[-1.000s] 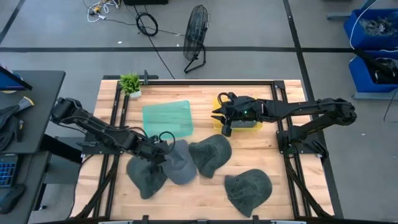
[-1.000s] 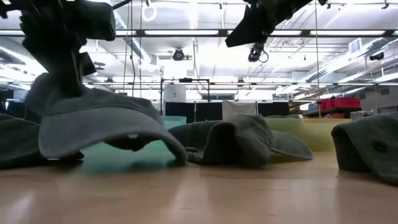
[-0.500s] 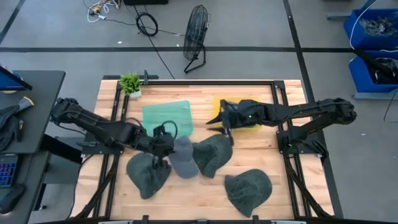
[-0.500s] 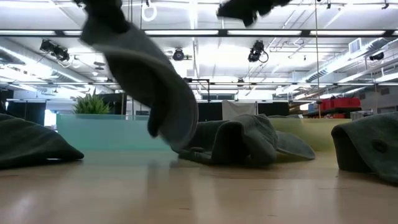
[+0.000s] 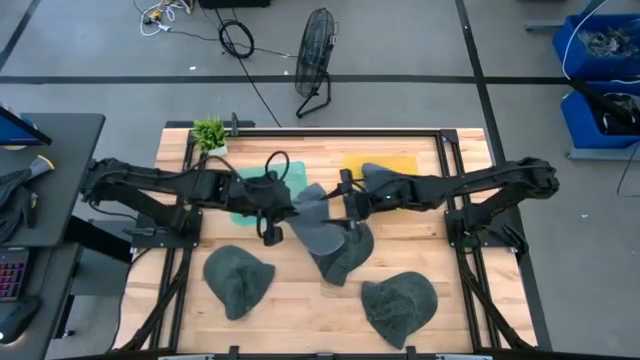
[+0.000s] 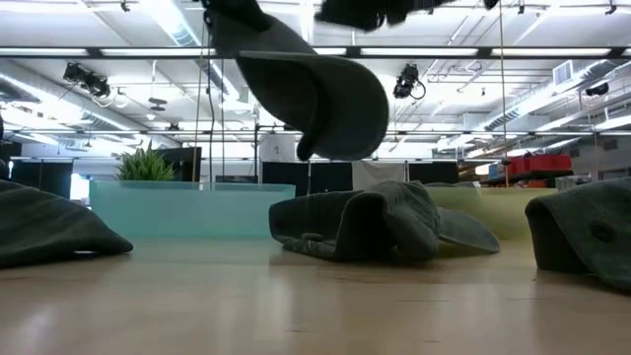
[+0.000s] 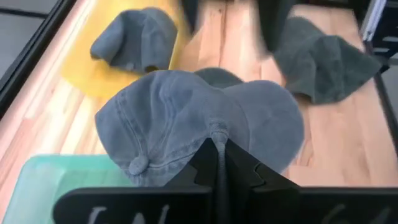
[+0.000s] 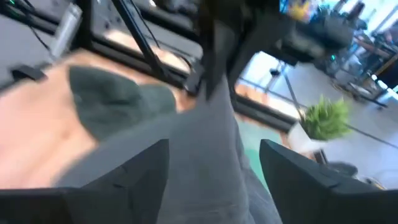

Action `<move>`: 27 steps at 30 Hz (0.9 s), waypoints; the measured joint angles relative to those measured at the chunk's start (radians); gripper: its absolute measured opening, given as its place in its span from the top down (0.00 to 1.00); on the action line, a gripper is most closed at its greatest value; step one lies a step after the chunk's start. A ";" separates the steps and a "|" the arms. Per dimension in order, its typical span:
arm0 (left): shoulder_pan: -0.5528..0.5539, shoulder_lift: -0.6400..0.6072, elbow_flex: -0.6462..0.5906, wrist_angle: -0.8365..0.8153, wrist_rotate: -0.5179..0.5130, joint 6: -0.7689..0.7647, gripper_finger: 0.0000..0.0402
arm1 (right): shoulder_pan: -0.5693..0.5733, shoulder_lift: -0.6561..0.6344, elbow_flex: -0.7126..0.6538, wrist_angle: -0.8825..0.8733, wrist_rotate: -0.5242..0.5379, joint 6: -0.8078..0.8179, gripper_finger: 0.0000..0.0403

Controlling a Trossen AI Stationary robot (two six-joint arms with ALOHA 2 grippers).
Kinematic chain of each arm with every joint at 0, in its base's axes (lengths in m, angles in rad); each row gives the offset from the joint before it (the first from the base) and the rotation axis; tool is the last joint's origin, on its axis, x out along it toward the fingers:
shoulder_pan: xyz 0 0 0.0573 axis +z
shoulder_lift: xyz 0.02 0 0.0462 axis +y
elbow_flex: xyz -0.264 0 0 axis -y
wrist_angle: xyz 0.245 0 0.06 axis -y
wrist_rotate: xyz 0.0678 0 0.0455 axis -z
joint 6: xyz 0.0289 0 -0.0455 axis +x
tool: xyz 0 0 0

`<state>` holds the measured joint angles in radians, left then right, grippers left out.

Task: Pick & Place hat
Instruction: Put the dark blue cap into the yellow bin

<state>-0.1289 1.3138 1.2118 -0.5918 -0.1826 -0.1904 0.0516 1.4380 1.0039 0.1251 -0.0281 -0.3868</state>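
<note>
Wooden table [image 5: 290,300] in an open lab with ceiling strip lights; floor fan [image 5: 315,60] stands beyond its far edge. Landmark is the teal tray [image 5: 245,185]: a potted plant [image 5: 210,133] sits at its far-left corner, a dark green cap [image 5: 238,280] lies near-left of it. Left gripper [image 5: 268,215] reaches over the tray's right edge, fingers pinched on the grey cap [image 5: 315,225], held off the table. Right gripper [image 5: 348,200], just right of that cap, fingers spread wide. Yellow tray [image 5: 380,162] farther right.
</note>
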 joint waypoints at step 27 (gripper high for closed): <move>0.071 0.047 -0.002 -0.051 -0.027 0.153 0.88 | -0.065 0.132 0.001 -0.106 -0.041 -0.035 0.97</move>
<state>-0.0578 1.3608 1.2102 -0.6430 -0.2097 -0.0374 -0.0130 1.5696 1.0046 0.0187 -0.0694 -0.4216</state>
